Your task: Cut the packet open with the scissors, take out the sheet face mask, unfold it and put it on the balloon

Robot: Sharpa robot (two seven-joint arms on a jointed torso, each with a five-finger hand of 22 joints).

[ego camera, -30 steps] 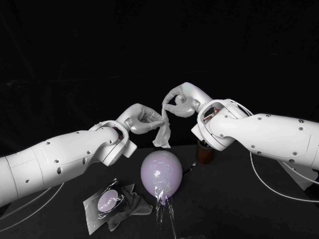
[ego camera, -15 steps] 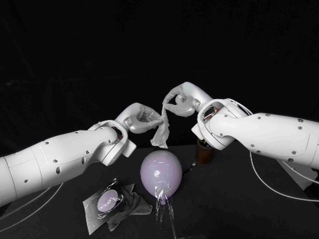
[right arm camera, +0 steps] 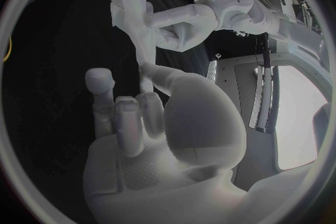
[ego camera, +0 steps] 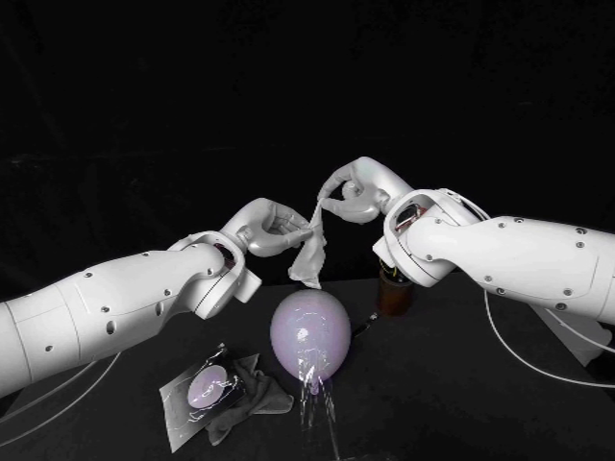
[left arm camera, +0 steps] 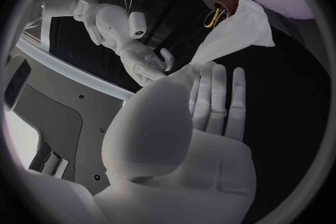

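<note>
The sheet face mask [ego camera: 309,257] hangs in the air at the middle of the frame, a narrow white strip that is not yet unfolded, with its loose lower end just above the balloon [ego camera: 309,328] and apart from it. The right hand [ego camera: 349,192], right of centre and a little higher, pinches the top end of the mask between thumb and fingers. The left hand [ego camera: 269,229], just left of centre, has its fingers closed on the strip a little lower down, so both hands grip the mask. The pale purple balloon lies on the black table [ego camera: 446,384] below the hands, its narrow end on a crumpled piece of clear film [ego camera: 317,408] towards the bottom of the frame. The cut packet [ego camera: 204,389] lies flat in the lower left, beside the balloon. A brown holder [ego camera: 394,296] stands just right of the balloon, under the right arm; the left wrist view shows the yellow handles of the scissors [left arm camera: 218,15] in it.
</note>
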